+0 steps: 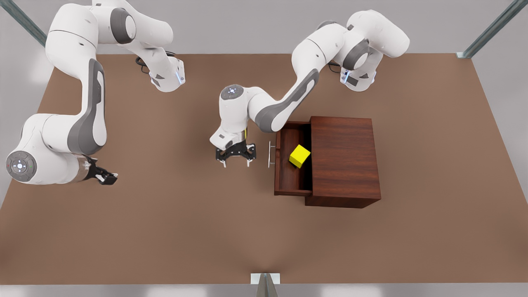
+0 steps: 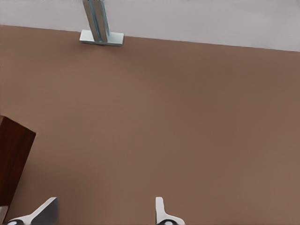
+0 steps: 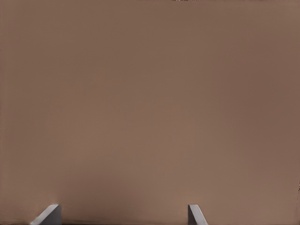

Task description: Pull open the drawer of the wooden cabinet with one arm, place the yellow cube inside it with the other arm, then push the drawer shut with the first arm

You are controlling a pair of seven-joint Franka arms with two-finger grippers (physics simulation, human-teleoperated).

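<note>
The drawer (image 1: 291, 163) stands pulled out of the wooden cabinet (image 1: 344, 161) right of the front view's centre, and the yellow cube (image 1: 299, 156) already lies inside it near the cabinet's face, so by my reading only the closing push is left. The left gripper (image 1: 236, 162) hangs mid-frame just beside the silver handle (image 1: 269, 154), fingers apart and empty. The right gripper (image 1: 105, 177) waits at the front view's lower left, well apart, its fingers apparently spread, judging by its wrist view.

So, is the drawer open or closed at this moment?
Open. The drawer sticks out of the wooden cabinet, its inside exposed, with the yellow cube in it.
</note>
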